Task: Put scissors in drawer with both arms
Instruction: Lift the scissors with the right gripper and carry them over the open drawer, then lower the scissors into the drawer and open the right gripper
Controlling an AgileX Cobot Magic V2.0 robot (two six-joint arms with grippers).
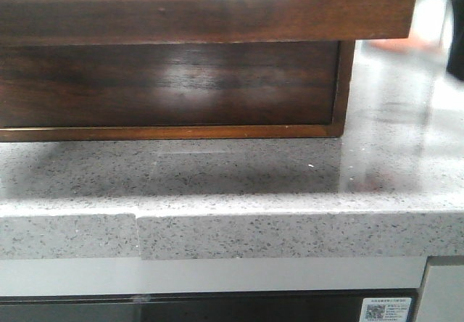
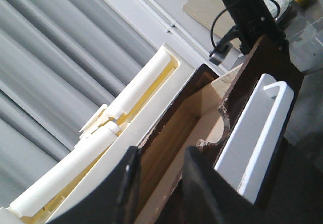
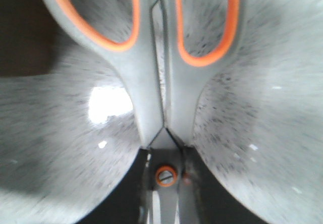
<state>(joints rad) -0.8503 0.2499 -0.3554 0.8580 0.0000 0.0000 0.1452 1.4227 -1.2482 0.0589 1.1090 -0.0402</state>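
The scissors [image 3: 161,82] have grey handles and orange-lined loops. My right gripper [image 3: 166,204] is shut on them at the orange pivot dot, with the handles pointing away, above the speckled grey counter [image 3: 262,133]. The drawer [image 2: 202,114] stands open and shows a light wood floor and a half-round notch [image 2: 218,133] in its front wall. In the front view its dark front [image 1: 217,14] juts out past the casing. My left gripper [image 2: 161,183] is right at the drawer, fingers apart over its inside. Part of my right gripper shows, blurred, at the upper right of the front view.
The wooden casing [image 1: 341,90] stands on the grey stone counter [image 1: 290,177], whose front edge [image 1: 290,235] is close. A white tray [image 2: 257,133] lies beside the notched wall and a white organiser [image 2: 146,103] on the other side. The black right arm [image 2: 242,12] is beyond the drawer.
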